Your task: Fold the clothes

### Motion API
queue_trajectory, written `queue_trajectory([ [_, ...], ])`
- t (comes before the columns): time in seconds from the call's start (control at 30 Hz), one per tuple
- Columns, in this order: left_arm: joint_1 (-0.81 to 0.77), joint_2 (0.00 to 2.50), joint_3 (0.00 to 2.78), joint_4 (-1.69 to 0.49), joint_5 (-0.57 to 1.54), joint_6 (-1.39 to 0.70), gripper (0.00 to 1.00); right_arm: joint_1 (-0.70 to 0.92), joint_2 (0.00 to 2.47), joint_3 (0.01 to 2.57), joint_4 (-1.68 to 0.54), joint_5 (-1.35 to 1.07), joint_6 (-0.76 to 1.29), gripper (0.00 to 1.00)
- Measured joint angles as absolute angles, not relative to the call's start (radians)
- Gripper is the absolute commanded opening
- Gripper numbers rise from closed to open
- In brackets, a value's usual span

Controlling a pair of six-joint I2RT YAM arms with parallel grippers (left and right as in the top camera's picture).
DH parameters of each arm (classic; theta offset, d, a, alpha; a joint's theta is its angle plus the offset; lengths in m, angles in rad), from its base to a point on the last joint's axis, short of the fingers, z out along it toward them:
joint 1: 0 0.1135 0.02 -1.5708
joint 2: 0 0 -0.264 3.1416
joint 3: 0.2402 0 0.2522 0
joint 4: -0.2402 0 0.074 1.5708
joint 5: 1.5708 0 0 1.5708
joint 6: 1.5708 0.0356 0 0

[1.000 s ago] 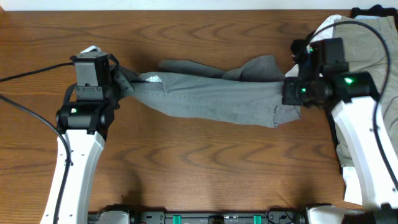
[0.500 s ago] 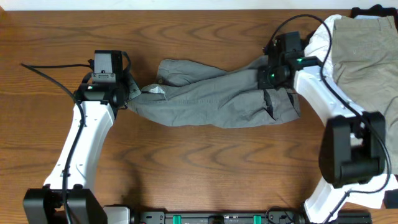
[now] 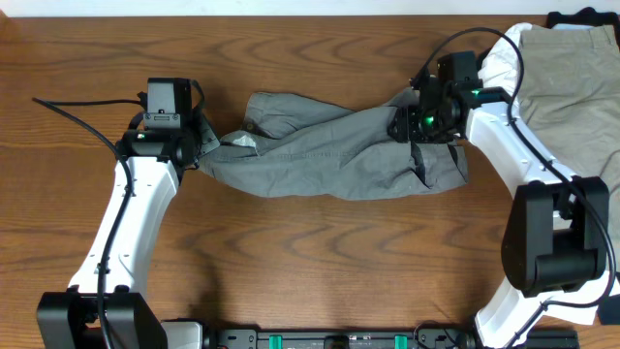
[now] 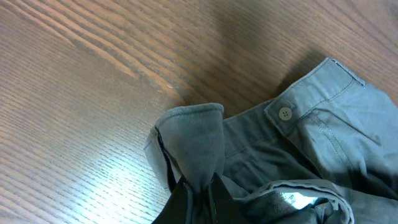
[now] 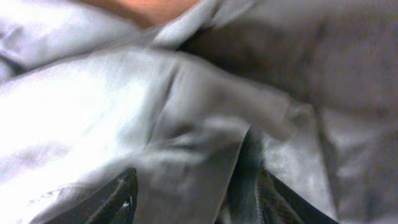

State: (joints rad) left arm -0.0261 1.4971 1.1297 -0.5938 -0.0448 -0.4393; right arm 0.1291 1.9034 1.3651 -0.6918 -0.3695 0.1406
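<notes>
A grey pair of trousers point(image 3: 329, 160) lies crumpled lengthwise across the middle of the wooden table point(image 3: 310, 271). My left gripper point(image 3: 201, 145) is at its left end, shut on a fold of the waistband. The left wrist view shows that gripper point(image 4: 199, 200) pinching the grey cloth point(image 4: 193, 134), with a button point(image 4: 285, 113) just beyond. My right gripper point(image 3: 407, 124) hovers over the trousers' right end. In the right wrist view this gripper point(image 5: 196, 199) is open, its fingers point(image 5: 121, 199) spread wide, with grey cloth point(image 5: 186, 124) lying loose between them.
A stack of folded khaki clothes point(image 3: 567, 78) lies at the back right on a white cloth point(image 3: 499, 58). A black item point(image 3: 581, 16) sits in the far right corner. Cables trail from both arms.
The right arm swung in over the trousers' right end, and its jaws have opened and released the cloth. The left arm came down a second ago, slackening the garment, then stayed shut.
</notes>
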Motion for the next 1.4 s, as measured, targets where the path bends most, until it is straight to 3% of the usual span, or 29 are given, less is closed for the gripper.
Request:
queue_trajectory([
  [0.23,-0.026,1.497,1.130,-0.594,-0.045,-0.440,0.06,0.138,1.899,1.365,-0.766,-0.411,0.130,0.56],
  [0.37,-0.026,1.497,1.130,-0.594,-0.045,-0.440,0.06,0.158,1.899,1.358,-0.719,-0.413,0.124,0.49],
  [0.43,-0.026,1.497,1.130,-0.594,-0.045,-0.440,0.06,0.168,1.899,1.349,-0.684,-0.414,0.124,0.40],
  [0.57,-0.026,1.497,1.130,-0.594,-0.045,-0.439,0.06,0.173,1.899,1.339,-0.663,-0.415,0.134,0.02],
  [0.83,-0.026,1.497,1.129,-0.490,-0.047,-0.403,0.06,0.145,1.888,1.343,-0.674,-0.416,0.141,0.01],
  [1.03,-0.027,1.463,1.151,-0.486,-0.060,-0.358,0.06,0.030,1.777,1.451,-0.789,-0.422,0.120,0.01],
  [1.4,-0.050,1.086,1.206,-0.465,-0.036,-0.339,0.06,-0.069,1.462,1.639,-0.947,-0.509,0.074,0.01],
])
